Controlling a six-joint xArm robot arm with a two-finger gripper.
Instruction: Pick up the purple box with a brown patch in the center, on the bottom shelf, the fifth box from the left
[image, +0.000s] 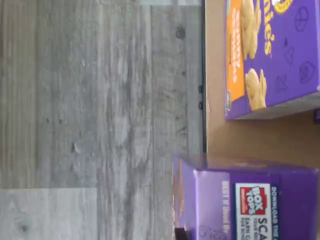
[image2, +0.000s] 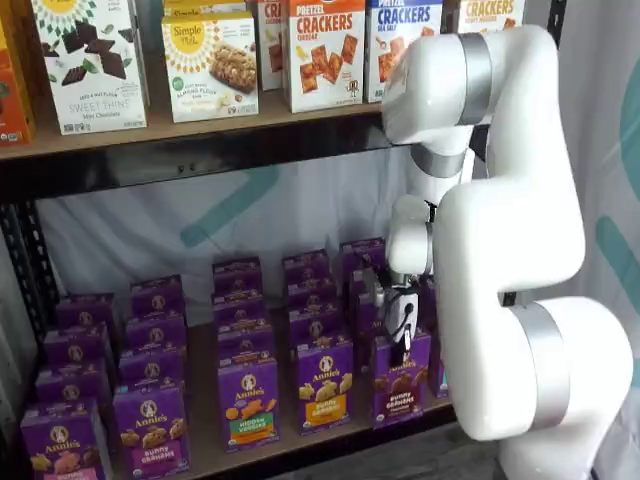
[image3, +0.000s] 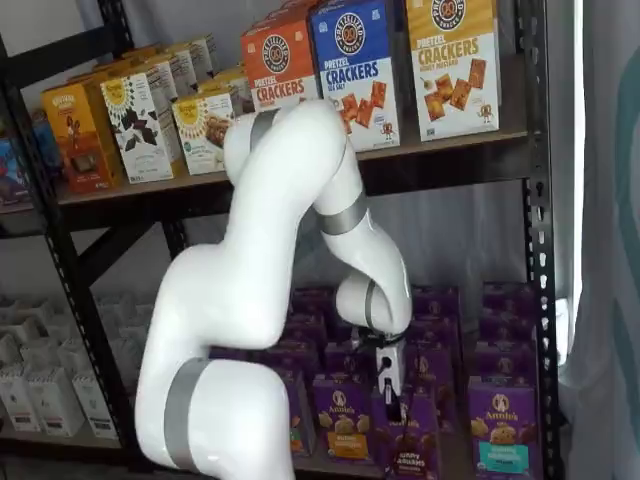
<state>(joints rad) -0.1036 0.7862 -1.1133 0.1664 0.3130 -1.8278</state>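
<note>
Hanging over front row of bottom shelf (image2: 200, 455), gripper (image2: 405, 335) sits at top of purple box (image2: 402, 388), Annie's Bunny Grahams carton with brown cookies on front. Box stands upright, front row, between yellow-band Annie's carton (image2: 324, 385) and teal-band carton (image3: 503, 428). Fingers seen side-on in both shelf views; jaws are not wide apart. Judgement: thin cardboard, light, stiff at edges, faces dent under hard squeeze, glossy so mildly slippery. Best hold: near top, across narrow depth, moderate force. Wrist view shows Box Tops flap (image: 254, 210) of purple carton, floor beyond shelf edge.

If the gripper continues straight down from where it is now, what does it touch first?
Probably the shelf, with the purple box between its fingers: the front finger reaches down over the box's front face in both shelf views, though depth is unclear.
</note>
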